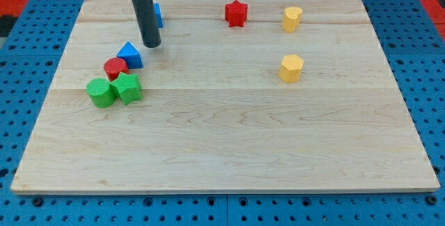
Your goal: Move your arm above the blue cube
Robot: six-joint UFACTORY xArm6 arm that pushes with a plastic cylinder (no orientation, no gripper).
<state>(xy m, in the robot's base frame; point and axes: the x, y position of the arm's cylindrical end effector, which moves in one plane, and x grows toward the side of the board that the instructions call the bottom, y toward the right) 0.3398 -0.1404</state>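
Note:
The blue cube [157, 14] stands near the board's top left and is mostly hidden behind my dark rod; only its right edge shows. My tip [151, 44] rests on the board just below the cube and just above and to the right of a blue triangular block [130, 55].
A red cylinder [115, 67], a green cylinder [101, 92] and a green star-like block [128, 87] cluster at the left. A red star [236, 13] and a yellow block [292, 19] sit at the top. A yellow hexagonal block [291, 68] sits right of centre on the wooden board [229, 135].

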